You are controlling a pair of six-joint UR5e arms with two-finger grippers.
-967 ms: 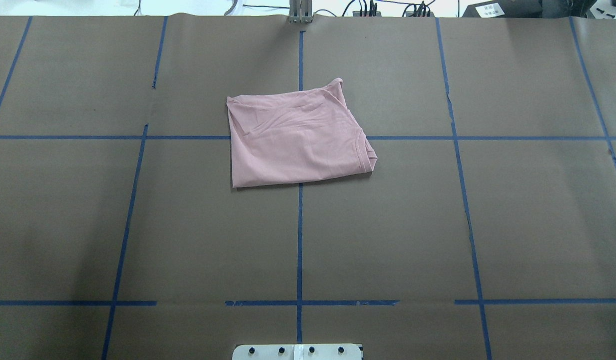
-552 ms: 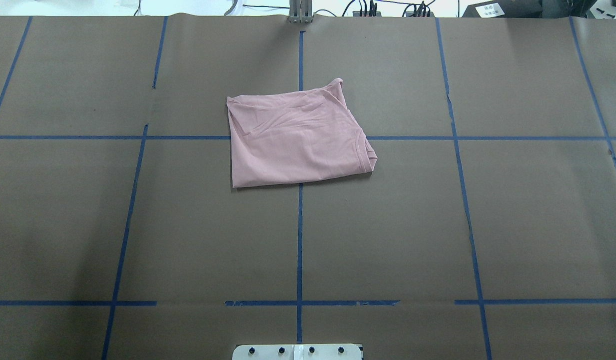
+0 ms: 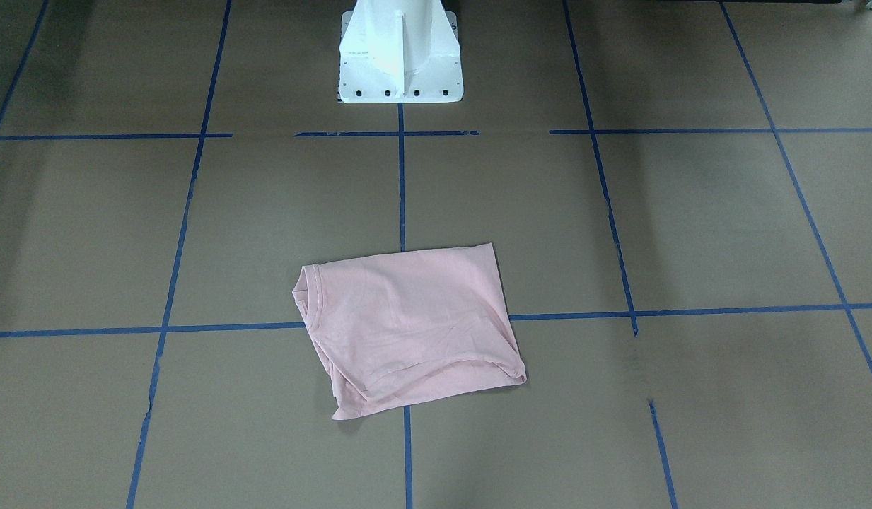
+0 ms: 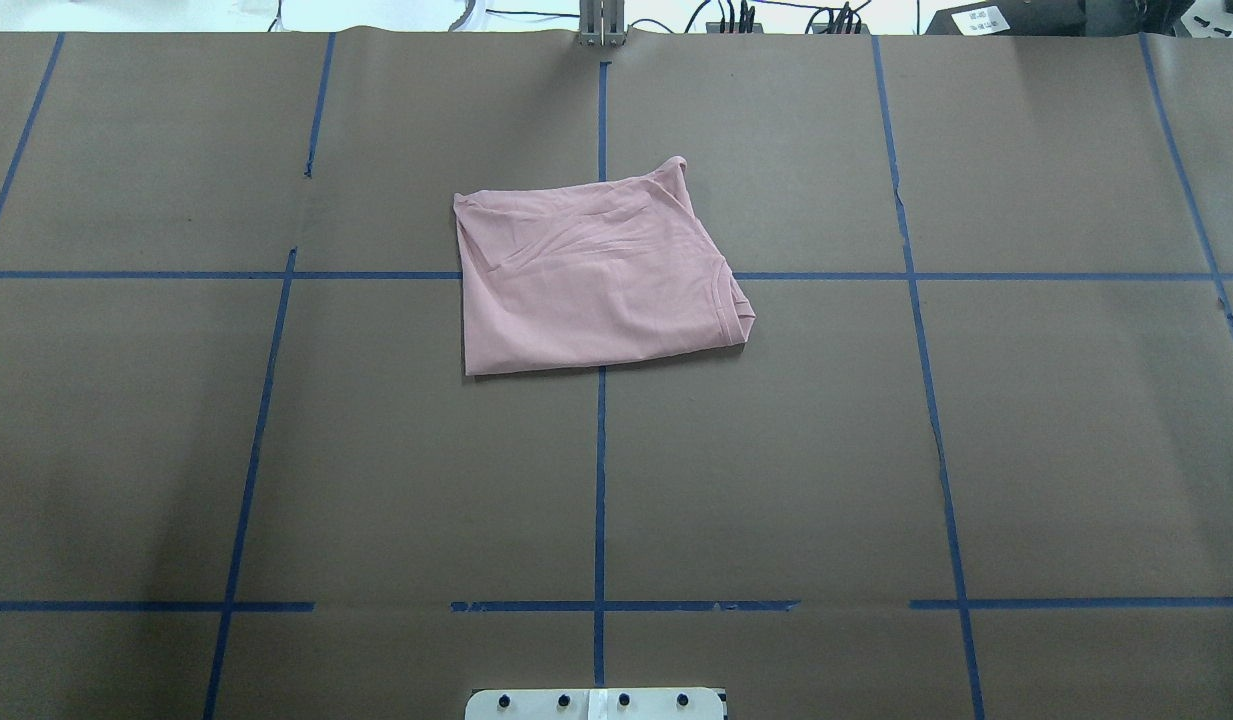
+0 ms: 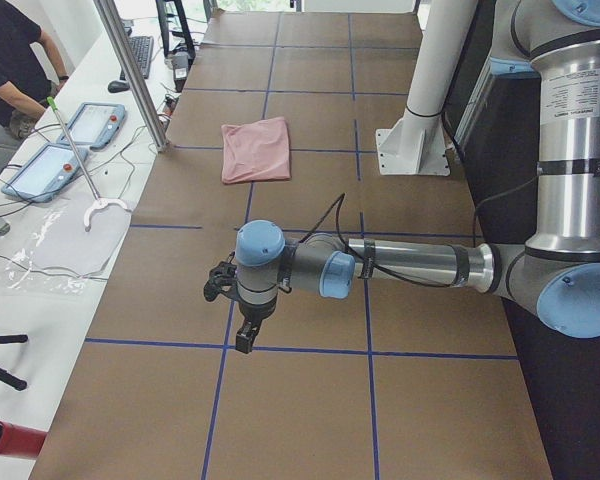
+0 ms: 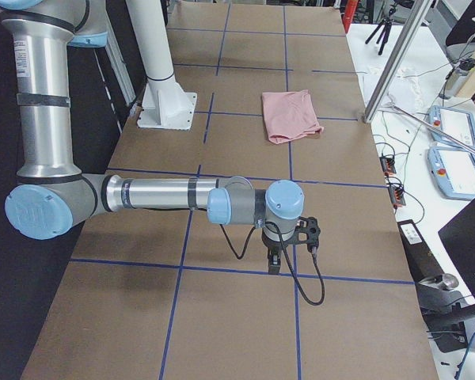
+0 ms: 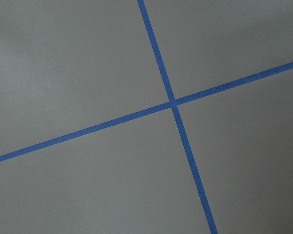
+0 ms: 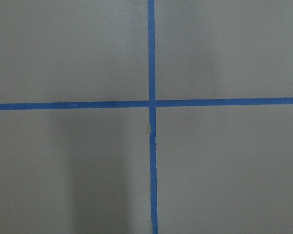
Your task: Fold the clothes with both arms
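T-shirt (image 4: 596,280) lies folded flat on the tabletop (image 4: 876,450), upper centre of overhead view; folding looks done. The left hand (image 5: 245,338) and right hand (image 6: 274,265) hang high, well apart from it, likely parked clear. Wide or narrow: cannot tell.

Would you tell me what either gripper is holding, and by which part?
Nothing. The T-shirt lies folded on the table, well away from the left gripper and right gripper; neither carries anything.

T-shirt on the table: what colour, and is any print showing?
Plain pale pink T-shirt, no print showing; clearest in the front-facing view.
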